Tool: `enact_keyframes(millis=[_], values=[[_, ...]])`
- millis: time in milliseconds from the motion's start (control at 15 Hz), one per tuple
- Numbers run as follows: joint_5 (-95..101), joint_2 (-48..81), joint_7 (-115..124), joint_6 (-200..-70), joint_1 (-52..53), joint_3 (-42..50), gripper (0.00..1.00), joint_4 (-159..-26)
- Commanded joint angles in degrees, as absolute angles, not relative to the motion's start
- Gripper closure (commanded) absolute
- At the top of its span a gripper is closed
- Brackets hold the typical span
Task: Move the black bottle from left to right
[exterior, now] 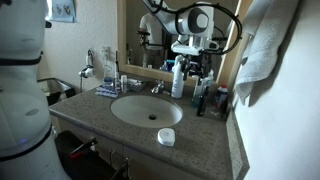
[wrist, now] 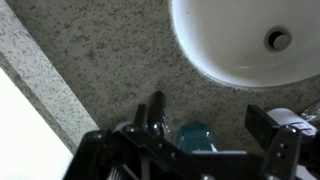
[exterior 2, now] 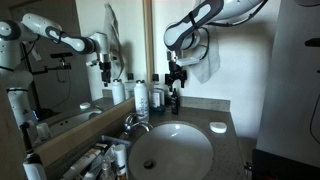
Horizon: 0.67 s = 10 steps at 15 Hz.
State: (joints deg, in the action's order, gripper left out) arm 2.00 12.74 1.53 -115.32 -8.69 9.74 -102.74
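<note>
In the wrist view the black bottle [wrist: 155, 110] stands upright on the speckled counter, just inside my gripper's left finger. A translucent blue-teal bottle [wrist: 196, 136] stands beside it, in the middle of the jaw gap. My gripper [wrist: 200, 122] is open and hangs above both bottles, holding nothing. In both exterior views the gripper [exterior: 197, 68] [exterior 2: 177, 76] hovers over the row of bottles at the back of the counter. A dark bottle [exterior: 200, 100] stands under it. The tall white bottle stands beside it.
The white sink basin [exterior: 118, 100] [exterior 2: 200, 135] [wrist: 200, 50] fills the counter's middle, with the faucet [exterior: 158, 88] [exterior 2: 133, 124] behind it. A small white object [exterior: 166, 136] [exterior 2: 217, 127] lies at the sink's front. More bottles and a towel [exterior: 262, 45] crowd the wall side.
</note>
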Motion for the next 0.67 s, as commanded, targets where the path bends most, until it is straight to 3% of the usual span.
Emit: enact_keyframes(millis=[0, 600], values=[[5.13, 3.6, 4.32, -112.11, -5.31, 7.35, 0.0, -109.79], [7.54, -10.18, 6.7, -111.31, 0.09, -0.28, 0.0, -120.98]])
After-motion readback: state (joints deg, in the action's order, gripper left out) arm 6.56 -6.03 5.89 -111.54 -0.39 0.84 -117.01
